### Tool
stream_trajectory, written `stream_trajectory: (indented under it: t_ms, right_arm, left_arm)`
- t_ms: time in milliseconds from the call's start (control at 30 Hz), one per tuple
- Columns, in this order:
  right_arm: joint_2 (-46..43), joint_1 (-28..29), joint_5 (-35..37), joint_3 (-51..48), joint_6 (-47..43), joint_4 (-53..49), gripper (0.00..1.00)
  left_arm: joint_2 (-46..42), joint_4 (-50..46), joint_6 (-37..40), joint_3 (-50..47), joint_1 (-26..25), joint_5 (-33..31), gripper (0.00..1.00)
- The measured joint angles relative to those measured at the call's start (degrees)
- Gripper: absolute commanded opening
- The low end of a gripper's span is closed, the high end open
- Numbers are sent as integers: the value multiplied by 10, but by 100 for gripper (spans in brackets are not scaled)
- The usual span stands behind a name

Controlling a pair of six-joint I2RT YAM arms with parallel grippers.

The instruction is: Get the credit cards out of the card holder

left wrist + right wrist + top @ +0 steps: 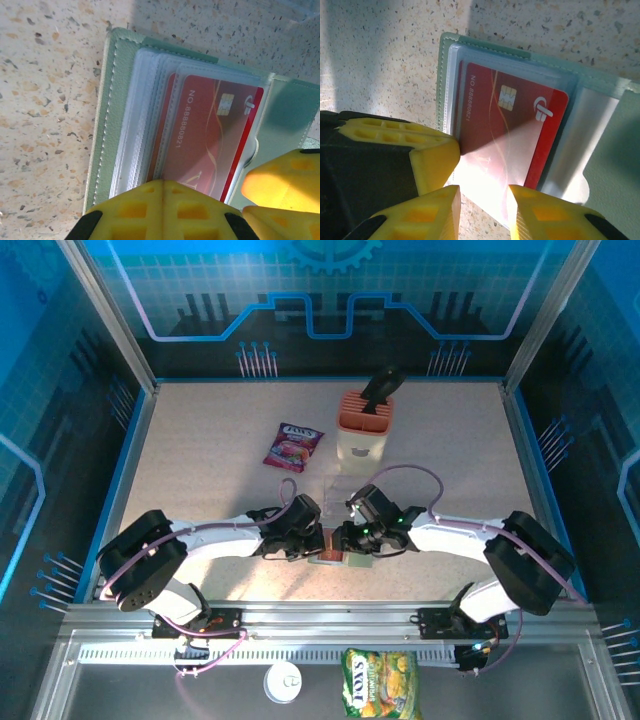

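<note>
- Your left gripper [161,192] had its yellow pads clenched together at the near edge of the pale green stitched folding card holder [111,110].
- Your right gripper [484,200] stood released, its fingers astride a clear sleeve's edge.
- Just beyond both grippers, the red plastic credit card [520,125] sat sleeved inside the opened holder.

We count one card holder [111,130], under tips of left gripper [315,543] and right gripper [347,540]. Two red credit cards [205,135] showing in sleeves. Two snack packets: purple packet [293,446] beyond left gripper, green packet [379,683] nearer us than right gripper. One peach block [362,430].
</note>
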Motion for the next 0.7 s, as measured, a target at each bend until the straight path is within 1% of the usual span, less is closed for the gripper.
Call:
stream_trajectory:
  t_ms: [367,700]
  right_arm:
    - [35,-1,-4,0,6,23,30]
    - [30,-1,5,0,5,12,30]
  left_arm:
    - [-1,-2,0,0,0,-2,0]
    - [-9,-18,1,0,0,-8,0]
